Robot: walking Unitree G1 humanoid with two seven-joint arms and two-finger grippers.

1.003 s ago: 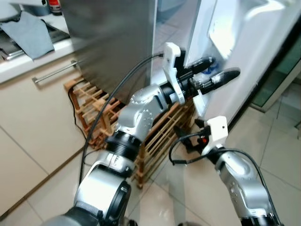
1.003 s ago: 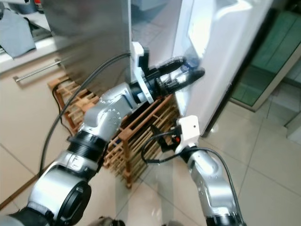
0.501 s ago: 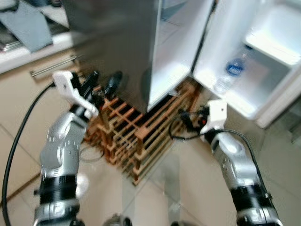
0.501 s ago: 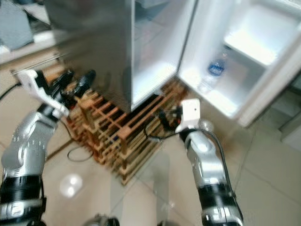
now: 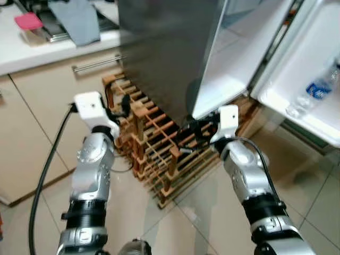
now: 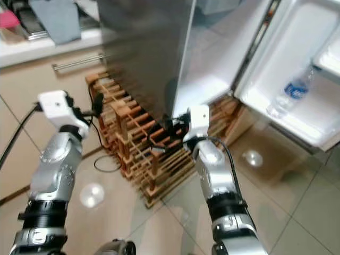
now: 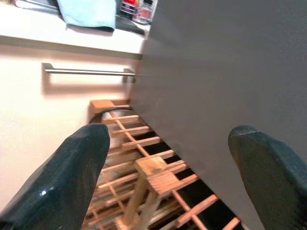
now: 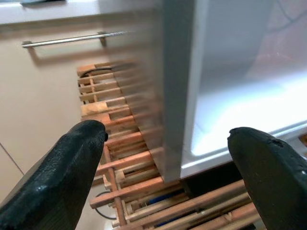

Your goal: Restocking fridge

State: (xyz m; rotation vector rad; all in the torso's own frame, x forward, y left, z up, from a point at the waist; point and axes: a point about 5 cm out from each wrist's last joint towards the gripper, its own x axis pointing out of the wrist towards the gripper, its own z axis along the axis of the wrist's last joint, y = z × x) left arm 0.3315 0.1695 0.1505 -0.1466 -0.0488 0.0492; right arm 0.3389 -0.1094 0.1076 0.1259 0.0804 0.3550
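The left claw (image 7: 165, 177) is spread wide, both black fingers (image 7: 67, 182) blurred, over a wooden rack (image 7: 144, 175) beside the grey fridge (image 7: 225, 62). Beyond are a cabinet handle (image 7: 86, 72) and a cloth (image 7: 88, 12) on the worktop (image 7: 57, 31).

A home kitchen: a stainless fridge (image 5: 170, 48) stands open with a water bottle (image 5: 313, 93) in its door shelf, beside cream cabinets (image 5: 37, 122) with a bar handle (image 5: 98, 65), a white countertop (image 5: 32, 50), a wooden wine rack (image 5: 159, 143) and a tiled floor (image 5: 202, 218).
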